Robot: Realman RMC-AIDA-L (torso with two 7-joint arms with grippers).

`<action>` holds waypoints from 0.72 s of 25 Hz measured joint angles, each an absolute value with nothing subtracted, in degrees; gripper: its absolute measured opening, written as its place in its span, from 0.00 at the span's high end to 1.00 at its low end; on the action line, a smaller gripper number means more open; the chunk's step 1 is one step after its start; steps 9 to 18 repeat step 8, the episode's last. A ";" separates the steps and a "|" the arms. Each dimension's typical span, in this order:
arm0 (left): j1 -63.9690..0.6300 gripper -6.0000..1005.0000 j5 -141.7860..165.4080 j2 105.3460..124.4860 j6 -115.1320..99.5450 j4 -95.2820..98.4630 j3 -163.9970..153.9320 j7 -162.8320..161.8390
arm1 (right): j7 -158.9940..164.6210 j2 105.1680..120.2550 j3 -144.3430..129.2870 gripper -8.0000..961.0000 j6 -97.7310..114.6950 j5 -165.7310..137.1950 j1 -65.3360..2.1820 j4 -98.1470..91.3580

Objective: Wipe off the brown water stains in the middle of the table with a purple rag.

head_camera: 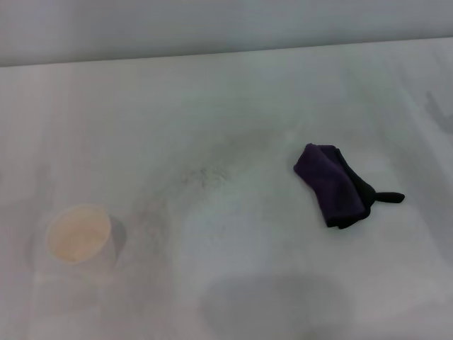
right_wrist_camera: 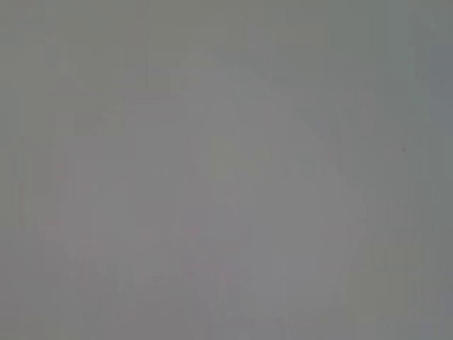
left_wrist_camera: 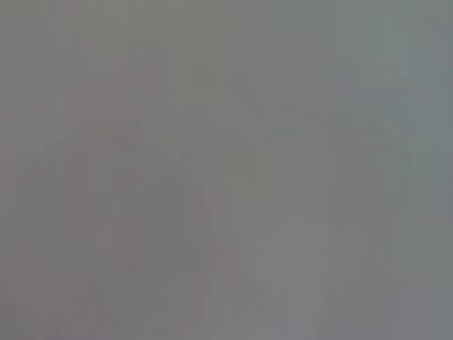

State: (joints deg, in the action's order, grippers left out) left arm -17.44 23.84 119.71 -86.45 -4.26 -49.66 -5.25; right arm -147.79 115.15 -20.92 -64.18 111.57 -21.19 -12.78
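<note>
While the rag point(head_camera: 338, 185) lies bunched on the right of the table point(head_camera: 233, 106), untouched, no brown stain shows in the middle, only faint grey smudges point(head_camera: 202, 176); whether wiping is done or not begun, I cannot tell. A paper cup point(head_camera: 78, 234) of light-brown liquid stands front left. Neither tool is in view; both wrist views show blank grey.

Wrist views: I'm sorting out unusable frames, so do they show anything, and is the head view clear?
Left and right wrist views: featureless grey, nothing discernible. Head view: soft but readable, showing the purple rag on the table, a soft shadow near the front edge.
</note>
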 joint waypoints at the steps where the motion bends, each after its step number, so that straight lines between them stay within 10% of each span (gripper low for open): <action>1: -17.68 0.11 23.63 119.71 -86.39 -4.65 -49.67 -4.78 | -148.27 115.17 -20.90 0.29 -64.02 111.67 -21.14 -12.68; 6: -17.71 0.11 24.17 119.64 -86.35 -5.26 -49.98 -4.27 | -150.18 115.18 -20.83 0.09 -62.08 111.93 -21.34 -11.47; 18: -17.52 0.11 24.74 119.68 -86.35 -5.74 -50.11 -4.38 | -150.89 115.22 -20.81 0.09 -61.85 111.96 -21.44 -11.18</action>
